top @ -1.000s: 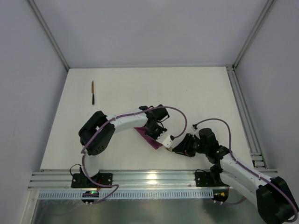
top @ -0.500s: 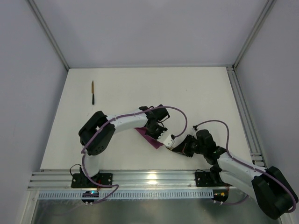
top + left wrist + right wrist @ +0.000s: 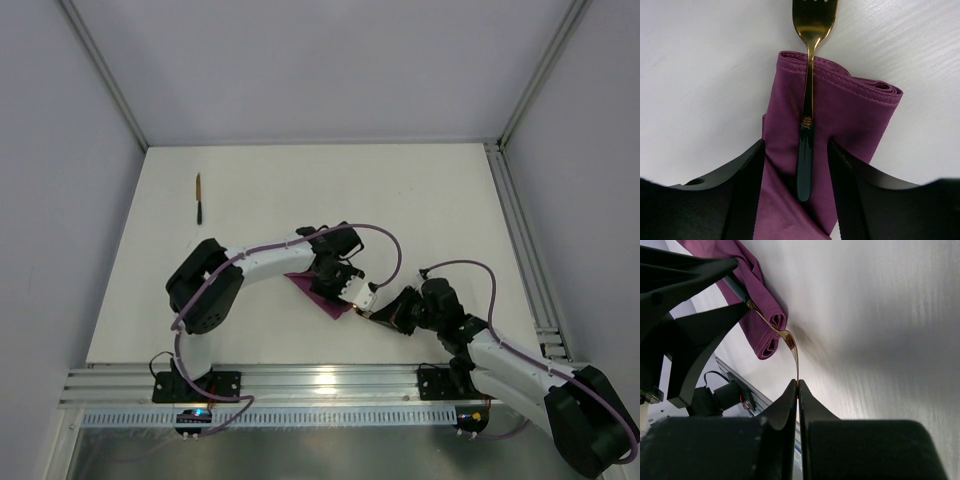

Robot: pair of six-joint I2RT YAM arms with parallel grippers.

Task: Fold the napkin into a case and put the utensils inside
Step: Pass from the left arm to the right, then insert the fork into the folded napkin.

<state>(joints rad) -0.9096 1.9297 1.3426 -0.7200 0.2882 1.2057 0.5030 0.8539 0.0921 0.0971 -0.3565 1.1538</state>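
Note:
The magenta napkin lies folded into a narrow strip with rolled ends, also seen in the top view as the napkin. The gold fork rests along it, with its dark handle between the fingers of my left gripper. That gripper is open and its fingers stand clear on both sides of the handle. My right gripper is shut on the tip of the fork, just off the napkin's end. The knife lies alone at the far left of the table.
Both arms meet near the table's front middle, left gripper almost touching right gripper. An aluminium rail runs along the near edge, and another rail runs down the right side.
My left gripper has opened and let go of the fork's handle. My right gripper has closed on the fork's tip and edged slightly toward the table's back.

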